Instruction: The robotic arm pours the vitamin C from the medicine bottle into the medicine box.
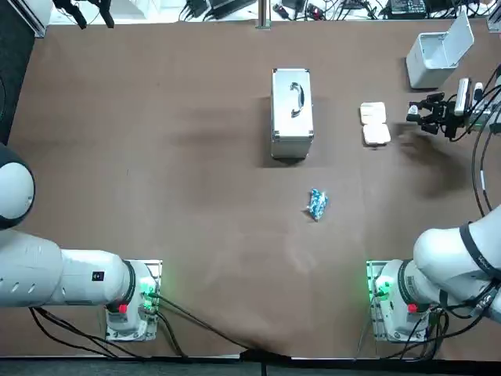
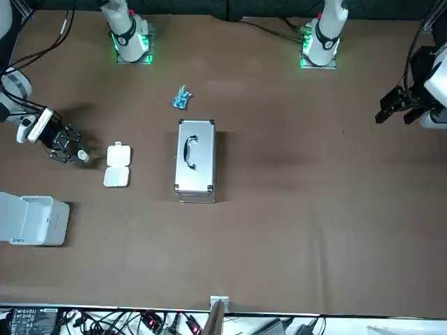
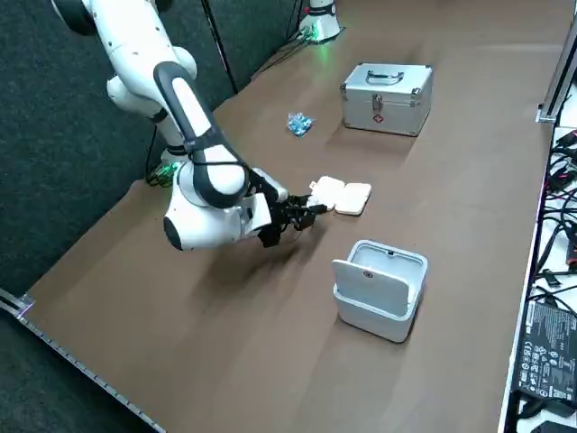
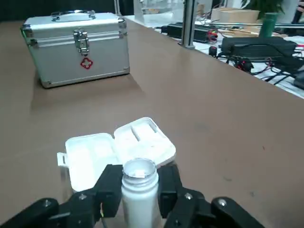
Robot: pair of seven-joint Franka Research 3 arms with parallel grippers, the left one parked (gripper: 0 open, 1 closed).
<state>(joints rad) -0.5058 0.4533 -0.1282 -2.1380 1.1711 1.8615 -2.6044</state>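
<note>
The hand is clamped on the uncapped bottle, just short of the open box — tipped from here, tablets would likely miss its shallow trays and scatter over the worktop. Left to right: one case, one packet, one box, one bottle, one bin.

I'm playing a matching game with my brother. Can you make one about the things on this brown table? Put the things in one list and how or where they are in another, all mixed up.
Things:
1. silver metal case with a handle
2. small white plastic bottle
3. crumpled blue wrapper
4. flat white hinged pill box

States:
A. lying open
B. gripped between the fingers of the right gripper, beside the pill box
C. latched shut
D. lying alone, on the robot's side of the case

Pairs: 1-C, 2-B, 3-D, 4-A.
</note>
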